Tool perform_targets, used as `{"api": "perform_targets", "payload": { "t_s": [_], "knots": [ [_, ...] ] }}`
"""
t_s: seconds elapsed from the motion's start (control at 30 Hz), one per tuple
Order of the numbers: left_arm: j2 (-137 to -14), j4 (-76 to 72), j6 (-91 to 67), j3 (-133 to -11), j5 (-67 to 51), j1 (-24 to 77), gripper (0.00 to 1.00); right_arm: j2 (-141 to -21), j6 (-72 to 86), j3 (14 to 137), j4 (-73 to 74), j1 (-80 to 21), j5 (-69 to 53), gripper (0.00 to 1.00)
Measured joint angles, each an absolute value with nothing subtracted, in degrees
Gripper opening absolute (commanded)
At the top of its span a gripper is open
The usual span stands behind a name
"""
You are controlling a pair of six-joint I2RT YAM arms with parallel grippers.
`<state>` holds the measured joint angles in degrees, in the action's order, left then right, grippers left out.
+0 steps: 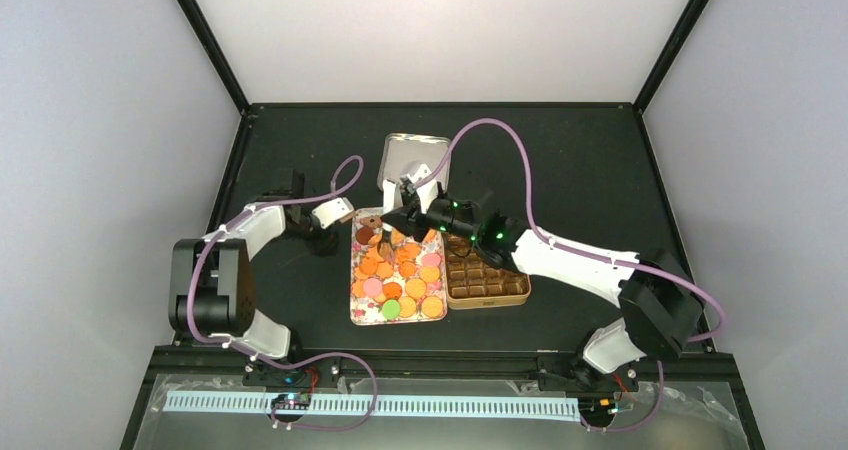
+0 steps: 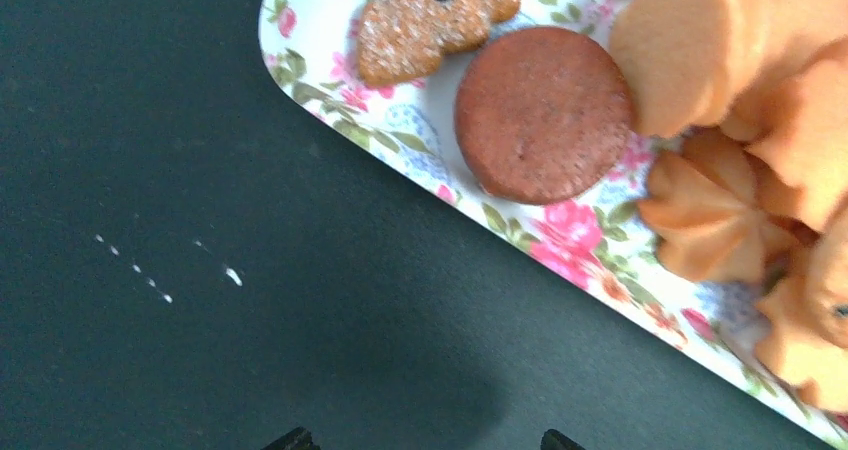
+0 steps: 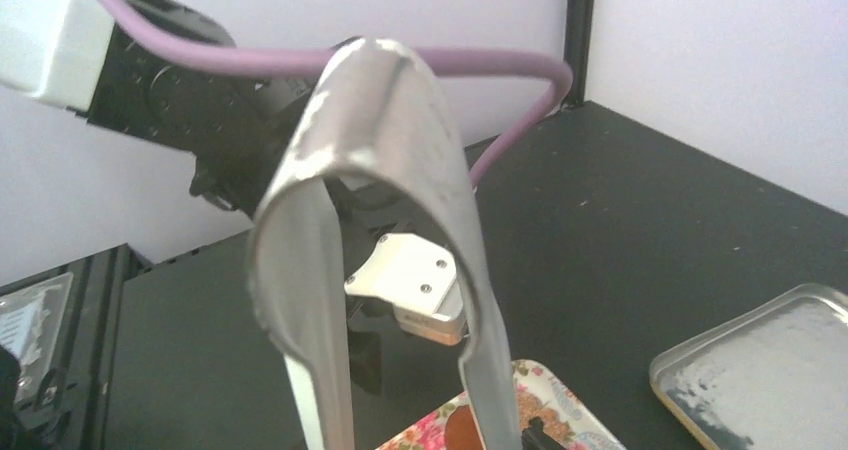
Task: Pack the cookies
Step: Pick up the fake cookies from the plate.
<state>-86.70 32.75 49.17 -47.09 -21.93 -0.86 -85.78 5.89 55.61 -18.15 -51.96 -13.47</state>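
The cookies (image 1: 398, 272), mostly orange with some pink and green, lie on a floral tray (image 1: 357, 315). In the left wrist view a dark brown round cookie (image 2: 545, 113), a sugared flower-shaped one (image 2: 430, 15) and orange ones (image 2: 740, 100) sit at the tray's corner (image 2: 400, 145). My left gripper (image 2: 425, 440) is open over the bare mat beside that corner, holding nothing. My right gripper (image 1: 400, 220) hovers over the tray's far end, shut on metal tongs (image 3: 400, 170). The tongs' bent end points up and away, and their tips are out of view.
A brown tin (image 1: 487, 280) with compartments stands against the tray's right side. Its silver lid (image 1: 412, 158) lies behind the tray, also visible as the lid (image 3: 760, 360) in the right wrist view. Black mat (image 1: 580, 170) surrounds them, with pale walls behind.
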Motion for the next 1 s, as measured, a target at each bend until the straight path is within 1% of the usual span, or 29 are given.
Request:
{"api": "perform_targets", "payload": {
  "t_s": [0.23, 0.4, 0.53, 0.73, 0.9, 1.0],
  "knots": [
    [-88.47, 27.22, 46.00, -46.41, -17.82, 3.88, 0.58, -83.83, 5.91, 52.34, -21.98, -52.01, -8.54, 0.47],
    [-89.36, 26.52, 44.56, -46.00, -15.57, 7.97, 0.58, -81.23, 5.93, 47.97, -23.00, -52.01, -5.41, 0.49],
    [-89.38, 26.68, 43.48, -46.11, -15.16, 9.26, 0.58, -79.33, 6.28, 44.58, -23.68, -52.01, -3.36, 0.50],
    [-92.33, 29.76, 40.95, -50.81, -16.82, 9.74, 0.58, -79.09, 6.35, 43.53, -24.23, -52.01, -2.72, 0.51],
    [-92.73, 30.92, 37.58, -52.69, -22.22, 10.28, 0.58, -79.09, 6.35, 43.53, -24.71, -52.01, -2.26, 0.51],
    [-92.71, 32.88, 36.80, -53.23, -23.51, 10.24, 0.58, -79.26, 6.31, 43.70, -25.15, -52.01, -2.55, 0.51]
  ]
}}
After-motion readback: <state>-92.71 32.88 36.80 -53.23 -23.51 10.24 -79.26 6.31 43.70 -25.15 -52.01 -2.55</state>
